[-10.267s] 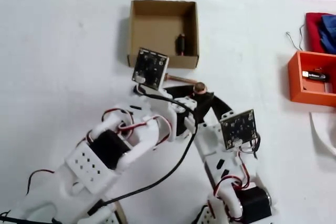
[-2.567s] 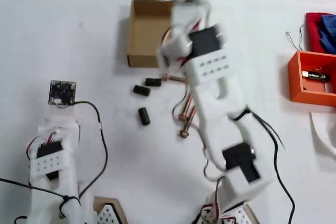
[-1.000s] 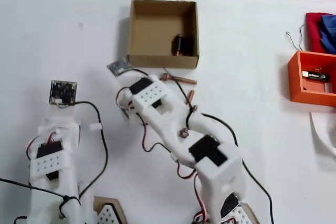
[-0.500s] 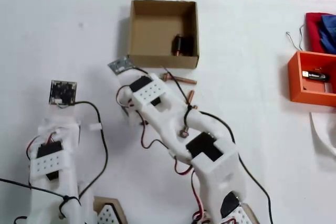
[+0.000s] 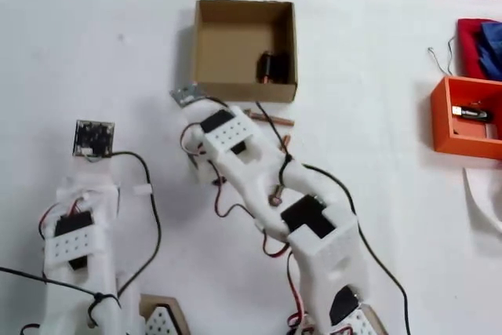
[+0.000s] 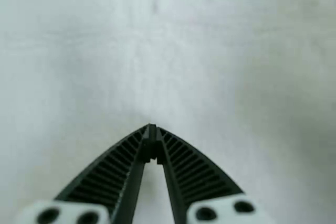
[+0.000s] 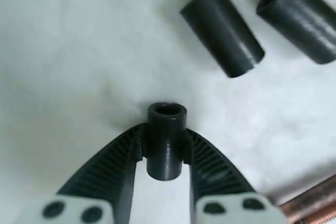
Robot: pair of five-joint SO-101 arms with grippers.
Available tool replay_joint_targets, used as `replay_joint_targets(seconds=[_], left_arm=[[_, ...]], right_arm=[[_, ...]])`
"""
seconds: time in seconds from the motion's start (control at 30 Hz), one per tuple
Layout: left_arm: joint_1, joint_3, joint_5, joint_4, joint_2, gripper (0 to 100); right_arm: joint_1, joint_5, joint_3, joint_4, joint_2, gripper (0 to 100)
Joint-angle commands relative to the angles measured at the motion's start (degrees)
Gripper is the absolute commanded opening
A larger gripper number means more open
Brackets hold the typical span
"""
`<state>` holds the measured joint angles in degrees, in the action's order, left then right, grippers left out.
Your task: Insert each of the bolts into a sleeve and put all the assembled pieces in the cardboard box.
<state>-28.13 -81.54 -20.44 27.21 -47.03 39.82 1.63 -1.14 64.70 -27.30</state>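
Right wrist view: right pincer (image 7: 165,132) grips plain black sleeve (image 7: 166,148).

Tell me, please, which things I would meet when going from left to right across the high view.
left arm → cardboard box → orange tray

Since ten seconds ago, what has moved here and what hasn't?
The left pincer drew back from the cardboard box, shut and empty. The right pincer swung over the box, then down to the loose sleeves, and now grips one sleeve. Box and orange tray stayed put.
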Motion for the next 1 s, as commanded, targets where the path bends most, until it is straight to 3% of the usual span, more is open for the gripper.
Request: replay_joint_targets(seconds=[0.0,0.23,0.43,0.6,0.77,0.97], left_arm=[[0.7,0.22,-0.26,-0.97,-0.44,3],[0.7,0.22,-0.26,-0.97,-0.44,3],[0.7,0.22,-0.26,-0.97,-0.44,3],[0.79,2.15,-0.62,0.79,-0.09,3],[9.76,19.3,-4.48,19.78,0.09,3],[26.9,43.91,-4.66,38.51,10.55,3]], right_arm=[[-1.8,-0.35,2.64,-0.22,5.14,2.2],[-9.89,-2.9,0.7,5.23,31.43,2.1],[-18.15,-6.07,-10.02,6.37,59.74,2.1],[-31.34,-5.98,-23.03,1.1,74.95,2.1],[-44.44,-3.96,-34.73,-7.43,82.07,2.1],[-50.42,3.78,-40.44,-10.42,82.77,2.0]])
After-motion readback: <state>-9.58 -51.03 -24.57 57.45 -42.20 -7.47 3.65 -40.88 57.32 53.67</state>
